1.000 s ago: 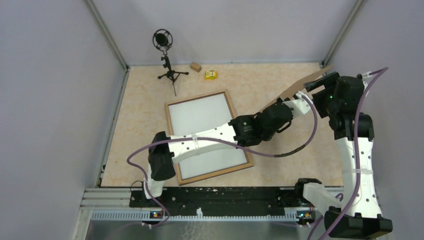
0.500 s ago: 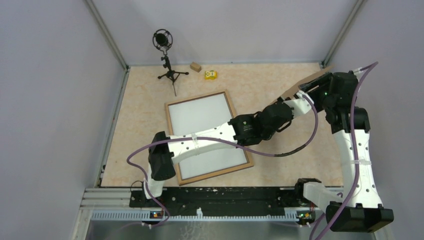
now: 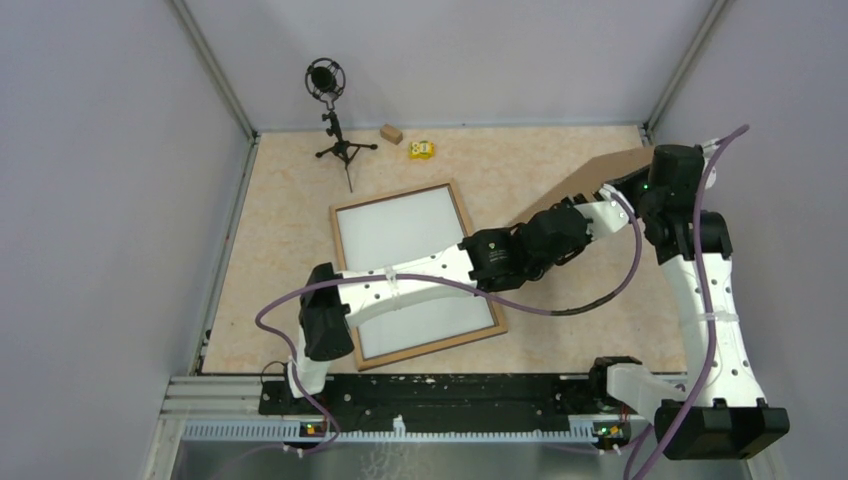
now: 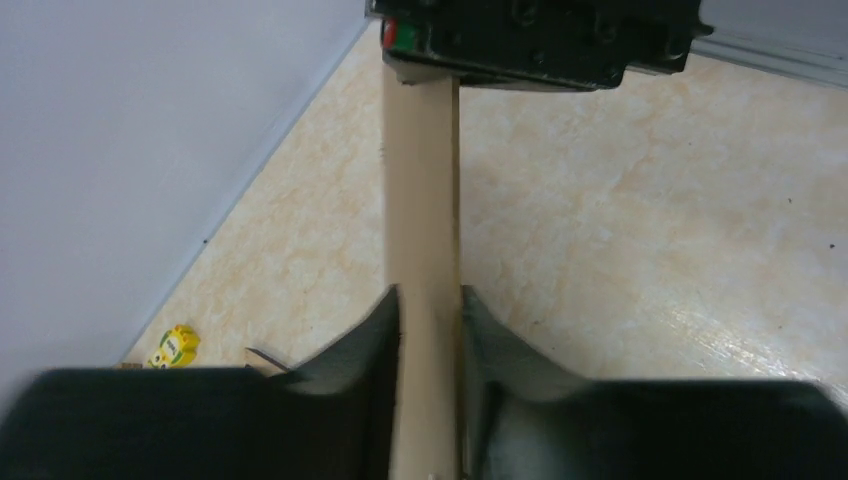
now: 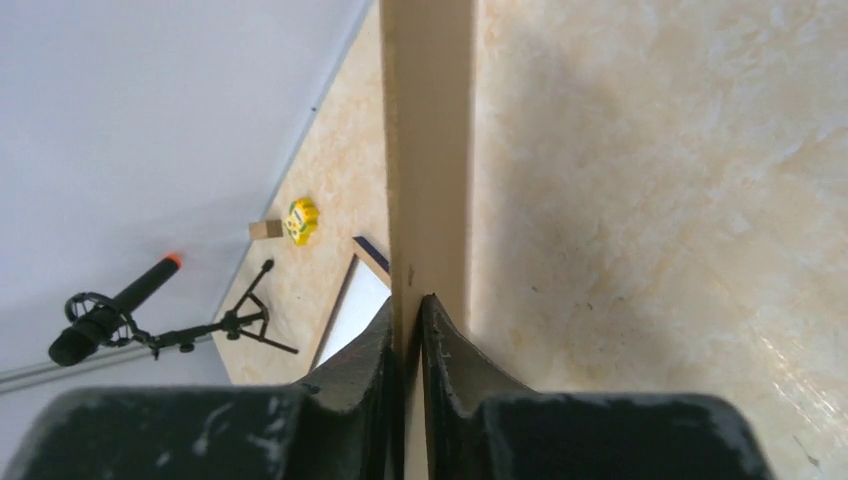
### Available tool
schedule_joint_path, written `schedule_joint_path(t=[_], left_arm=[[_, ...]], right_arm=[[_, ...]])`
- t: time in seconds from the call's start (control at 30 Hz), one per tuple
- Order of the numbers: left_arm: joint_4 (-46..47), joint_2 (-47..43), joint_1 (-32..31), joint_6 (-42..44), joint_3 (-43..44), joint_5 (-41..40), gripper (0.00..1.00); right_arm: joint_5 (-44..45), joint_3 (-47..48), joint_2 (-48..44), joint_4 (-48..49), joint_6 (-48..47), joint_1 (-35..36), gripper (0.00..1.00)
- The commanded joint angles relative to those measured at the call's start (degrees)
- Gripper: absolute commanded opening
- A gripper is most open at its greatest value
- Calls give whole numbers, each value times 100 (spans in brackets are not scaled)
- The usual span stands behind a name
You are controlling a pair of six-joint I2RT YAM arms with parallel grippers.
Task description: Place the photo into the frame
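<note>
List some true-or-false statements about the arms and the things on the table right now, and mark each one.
1. The left gripper and the right gripper are both shut on the brown board. True.
2. The frame is held up in the air. False: it lies flat on the table, and neither gripper holds it.
3. The microphone stands near the far left corner. True.
4. The yellow object sits inside the frame. False: it lies outside the frame, by the far wall, next to the wooden block.
</note>
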Motion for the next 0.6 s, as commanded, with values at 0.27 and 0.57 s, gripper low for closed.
schedule_joint_path(t=[0.27, 0.57], left_arm=[[-743, -1463, -3, -1354, 182, 1536, 99], [-1778, -2862, 1798, -2220, -493, 2742, 99]], right_arm=[[155, 184, -183, 345, -577, -79, 0], [-1689, 740, 130, 1291, -2803, -546, 0]])
